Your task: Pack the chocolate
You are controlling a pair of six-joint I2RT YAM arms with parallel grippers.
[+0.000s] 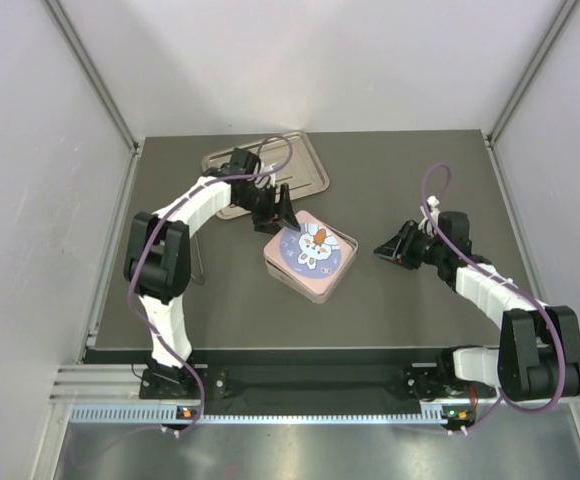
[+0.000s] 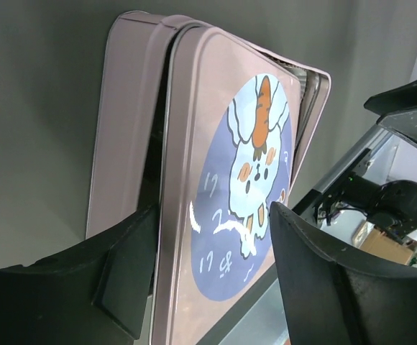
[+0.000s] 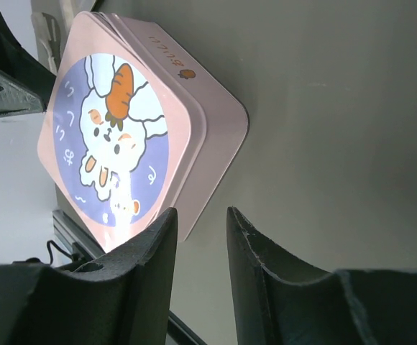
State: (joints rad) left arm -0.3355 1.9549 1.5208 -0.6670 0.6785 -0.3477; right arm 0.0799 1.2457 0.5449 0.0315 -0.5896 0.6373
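No chocolate shows in any view. The pink box (image 1: 322, 288) sits mid-table, and its lid (image 1: 311, 249) with a rabbit picture lies on it. In the left wrist view the lid (image 2: 210, 79) rests slightly askew over the box base (image 2: 128, 108), with a dark gap along one side. My left gripper (image 1: 281, 214) hangs over the box's far-left corner. It is open, and the fingers (image 2: 126, 277) straddle the lid's far-left corner. My right gripper (image 1: 386, 249) is low to the right of the box (image 3: 212, 118). It is narrowly open with nothing between its fingers (image 3: 201, 219).
A silver metal tray (image 1: 307, 166) lies at the back left, partly covered by the left arm. A thin wire stand (image 1: 199, 262) is beside the left arm. Grey walls enclose the table on three sides.
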